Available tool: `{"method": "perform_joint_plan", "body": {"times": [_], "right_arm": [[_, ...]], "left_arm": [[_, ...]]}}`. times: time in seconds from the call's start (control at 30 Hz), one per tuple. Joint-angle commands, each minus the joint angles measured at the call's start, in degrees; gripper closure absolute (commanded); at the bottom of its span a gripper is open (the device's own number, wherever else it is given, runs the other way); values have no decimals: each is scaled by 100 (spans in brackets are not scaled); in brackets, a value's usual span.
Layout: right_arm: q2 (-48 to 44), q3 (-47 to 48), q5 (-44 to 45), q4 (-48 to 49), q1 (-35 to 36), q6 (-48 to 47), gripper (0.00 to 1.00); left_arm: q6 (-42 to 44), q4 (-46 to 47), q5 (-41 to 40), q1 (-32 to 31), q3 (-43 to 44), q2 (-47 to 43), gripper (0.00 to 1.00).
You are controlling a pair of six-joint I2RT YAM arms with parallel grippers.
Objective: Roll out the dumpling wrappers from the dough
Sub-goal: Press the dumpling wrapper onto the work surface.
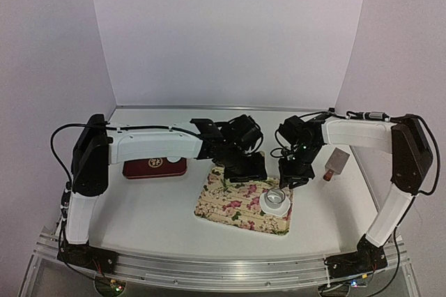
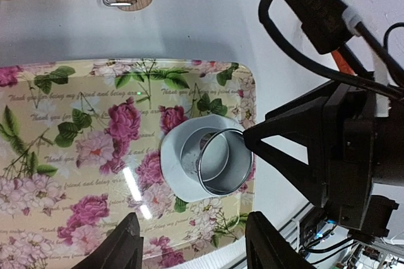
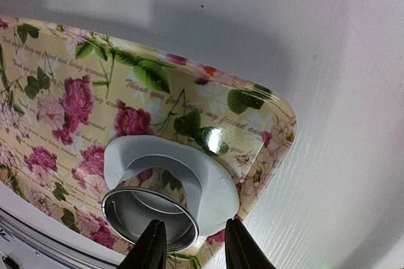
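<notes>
The dough [image 2: 175,171] is a flattened white round lying on the floral tray [image 2: 63,155] near its right end. A shiny metal ring cutter [image 2: 241,174] stands pressed into the dough [image 3: 218,187]. My right gripper [image 3: 194,220] is down at the ring cutter [image 3: 145,188], its fingers a narrow gap apart astride the ring's near wall, with white dough showing between the wall and the outer finger. My left gripper [image 2: 196,244] hovers open over the tray [image 1: 223,203], just left of the ring cutter [image 1: 277,196], holding nothing. Dumpling wrappers are out of view.
A wooden rolling pin [image 1: 336,163] lies on the table behind the tray. A dark red box [image 1: 155,167] sits under the left arm. White walls close the back and both sides.
</notes>
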Motion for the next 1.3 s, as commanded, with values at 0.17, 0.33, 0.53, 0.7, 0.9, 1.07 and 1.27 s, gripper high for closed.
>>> {"method": "perform_joint_plan", "body": {"times": [0.17, 0.33, 0.53, 0.7, 0.9, 1.07, 1.27], "right_arm": [[150, 133, -48, 89, 107, 149, 92], [133, 58, -39, 93, 124, 174, 93], [226, 58, -23, 88, 141, 129, 94], [254, -24, 3, 90, 168, 98, 98], [308, -38, -14, 103, 190, 50, 100], [348, -55, 3, 115, 218, 25, 100], [397, -81, -12, 131, 261, -18, 100]], "left_arm": [[188, 462, 1084, 123, 603, 854, 49], [172, 557, 1166, 155, 747, 1056, 52], [102, 577, 1196, 201, 743, 1198, 57], [77, 633, 1271, 210, 804, 1311, 62], [80, 629, 1312, 211, 880, 1428, 66], [68, 620, 1357, 210, 996, 1529, 69], [65, 638, 1361, 208, 1007, 1548, 73]]}}
